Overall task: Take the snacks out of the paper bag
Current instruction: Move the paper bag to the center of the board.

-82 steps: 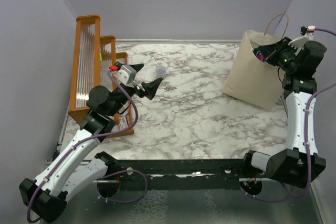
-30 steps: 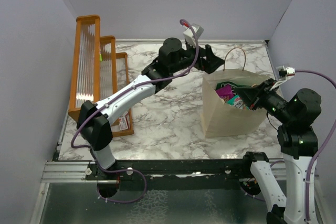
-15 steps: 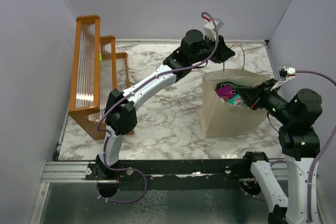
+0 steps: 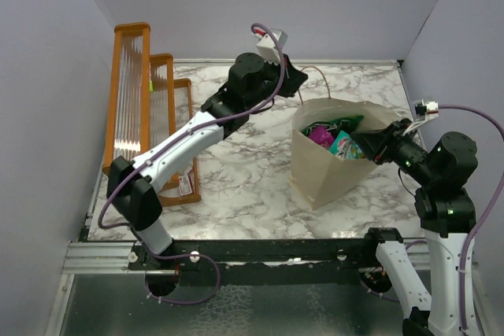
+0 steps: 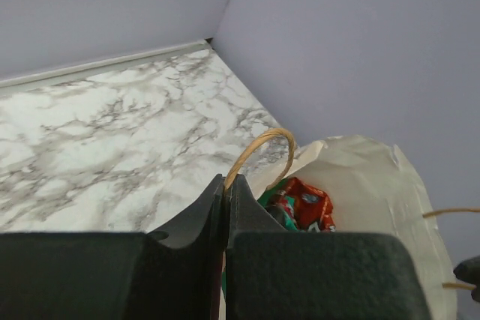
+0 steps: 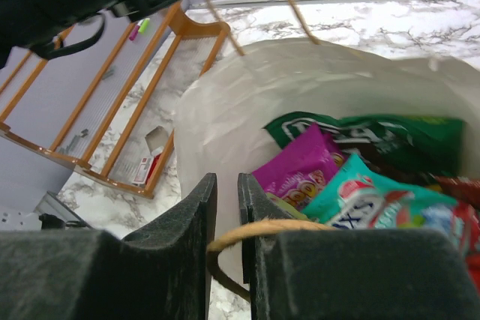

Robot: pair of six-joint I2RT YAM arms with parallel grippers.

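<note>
The cream paper bag stands on the marble table right of centre, its mouth open. Inside lie the snacks: a purple pouch, a teal-pink packet, a green chip bag and an orange-red packet. My left gripper hangs over the bag's far rim. In the left wrist view it is shut on the far tan handle. My right gripper is at the bag's right rim. Its jaws stand slightly apart, with the near handle lying loose between them.
An orange-framed wooden rack stands along the table's left edge, with a small box at its foot. Lavender walls close in behind and on the right of the bag. The dark rail with both arm bases runs along the near edge.
My left gripper has closed on the far handle and drawn back to the left, pulling the bag's top that way. My right gripper's jaws have parted a little around the near handle.
</note>
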